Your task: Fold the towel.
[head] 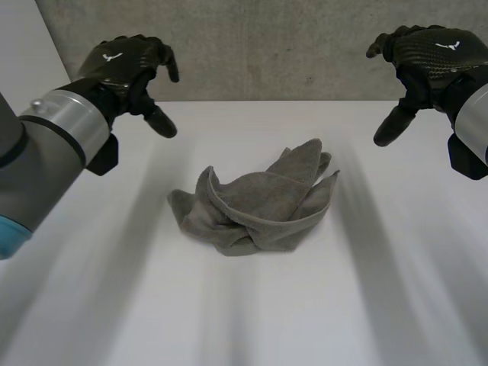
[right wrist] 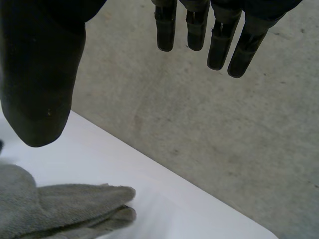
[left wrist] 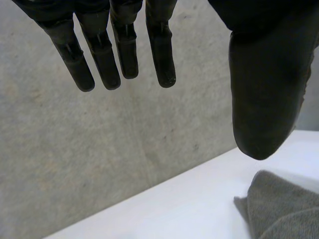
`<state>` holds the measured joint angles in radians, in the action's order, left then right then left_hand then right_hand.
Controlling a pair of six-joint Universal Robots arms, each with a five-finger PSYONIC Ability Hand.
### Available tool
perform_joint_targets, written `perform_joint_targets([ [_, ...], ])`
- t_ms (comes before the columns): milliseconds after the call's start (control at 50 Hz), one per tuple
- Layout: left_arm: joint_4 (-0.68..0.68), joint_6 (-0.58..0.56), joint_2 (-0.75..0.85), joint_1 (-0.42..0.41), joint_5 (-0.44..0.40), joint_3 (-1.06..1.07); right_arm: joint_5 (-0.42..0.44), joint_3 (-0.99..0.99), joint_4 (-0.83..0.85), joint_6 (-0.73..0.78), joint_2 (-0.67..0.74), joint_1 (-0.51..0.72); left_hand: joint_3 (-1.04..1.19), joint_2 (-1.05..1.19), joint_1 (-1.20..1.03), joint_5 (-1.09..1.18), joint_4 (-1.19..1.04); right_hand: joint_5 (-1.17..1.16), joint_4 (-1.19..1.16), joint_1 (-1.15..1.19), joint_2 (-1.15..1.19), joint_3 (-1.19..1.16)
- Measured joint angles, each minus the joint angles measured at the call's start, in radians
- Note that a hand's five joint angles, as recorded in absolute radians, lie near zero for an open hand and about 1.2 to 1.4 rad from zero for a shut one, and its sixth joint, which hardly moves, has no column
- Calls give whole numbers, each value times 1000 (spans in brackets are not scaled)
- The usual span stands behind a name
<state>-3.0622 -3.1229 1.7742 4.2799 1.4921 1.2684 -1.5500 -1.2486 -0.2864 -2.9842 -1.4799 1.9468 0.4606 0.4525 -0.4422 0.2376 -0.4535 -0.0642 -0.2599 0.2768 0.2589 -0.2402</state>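
Observation:
A grey towel (head: pixel 259 204) lies crumpled in a loose heap at the middle of the white table (head: pixel 244 320). My left hand (head: pixel 130 72) hovers above the table's far left, well clear of the towel, fingers relaxed and holding nothing. My right hand (head: pixel 427 65) hangs at the far right, also apart from the cloth and open. In the left wrist view the straight fingers (left wrist: pixel 124 55) and thumb (left wrist: pixel 264 99) stand over a corner of the towel (left wrist: pixel 284 209). In the right wrist view the thumb (right wrist: pixel 40 84) and fingers (right wrist: pixel 219 40) are spread above a towel edge (right wrist: pixel 65 206).
A grey concrete wall (head: pixel 267 46) rises right behind the table's far edge. Bare white tabletop surrounds the towel on all sides.

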Motion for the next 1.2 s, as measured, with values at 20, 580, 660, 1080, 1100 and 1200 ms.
perform_joint_targets([
  [20, 16, -1, 0, 9, 0, -6, -15, 2, 0, 2, 3, 0, 0, -1, 0, 0, 0, 0, 0, 0, 0, 0],
  [580, 47, 1, -5, 48, 41, -13, -93, 26, 3, 2, 23, 12, -59, -61, 53, -56, 60, 0, 0, 0, 0, 0],
  [660, 41, 1, -4, 49, 35, -5, -87, 28, 3, 5, 23, 10, -64, -68, 57, -64, 63, 0, 0, 0, 0, 0],
  [1080, -214, -93, 301, 55, -328, 23, 226, -58, -137, 416, 221, 22, -64, -68, 57, -64, 63, 0, 0, 0, 0, 0],
  [1100, -224, -113, 330, 55, -339, 21, 225, -67, -118, 417, 249, 29, -64, -68, 57, -64, 63, 0, 0, 0, 0, 0],
  [1200, -246, -223, 442, 55, -357, 8, 212, -94, -25, 411, 361, 64, -64, -68, 57, -64, 63, -18, -3, 0, 3, -12],
])
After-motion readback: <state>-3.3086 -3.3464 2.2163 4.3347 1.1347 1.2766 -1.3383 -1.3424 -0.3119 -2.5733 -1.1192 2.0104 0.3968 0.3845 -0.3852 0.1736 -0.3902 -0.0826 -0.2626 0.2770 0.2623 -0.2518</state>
